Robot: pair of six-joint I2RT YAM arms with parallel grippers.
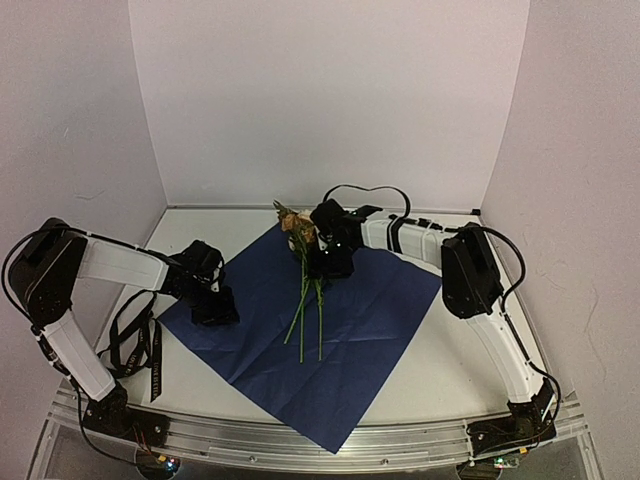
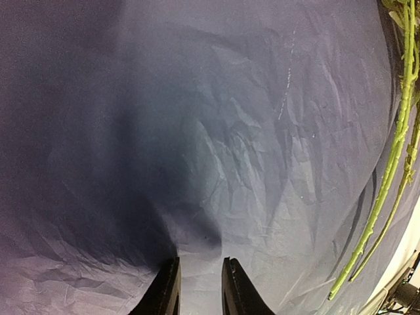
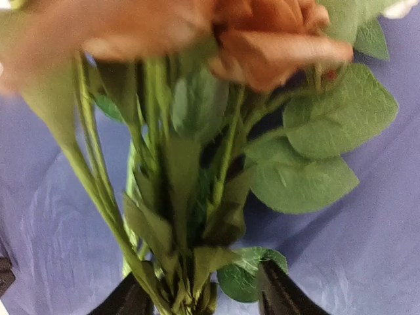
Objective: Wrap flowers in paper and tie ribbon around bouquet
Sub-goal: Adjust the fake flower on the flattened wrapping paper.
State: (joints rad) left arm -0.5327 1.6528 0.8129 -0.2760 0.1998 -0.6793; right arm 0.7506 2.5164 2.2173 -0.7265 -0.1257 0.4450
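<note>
Nearest us, one corner of the paper (image 1: 370,330) points at the arm bases. The sheet lies flat on the table (image 1: 450,385), navy face up, and is creased and finely wrinkled. Left of it the ribbon (image 1: 156,365) lies in loose black loops on the bare table, beside the left arm and apart from the sheet. Farther in, the left gripper (image 2: 200,262) sits low over the paper's left corner, its jaws narrowly apart with paper in the gap; we cannot tell if they pinch it. The flowers (image 3: 177,197) lie along the middle of the sheet, thin green stems toward us. The right gripper (image 3: 200,289) straddles the stems just below the leaves, jaws spread and not clamping them. Farthest, the blooms (image 1: 298,228), cream and orange-red, rest at the paper's far corner.
</note>
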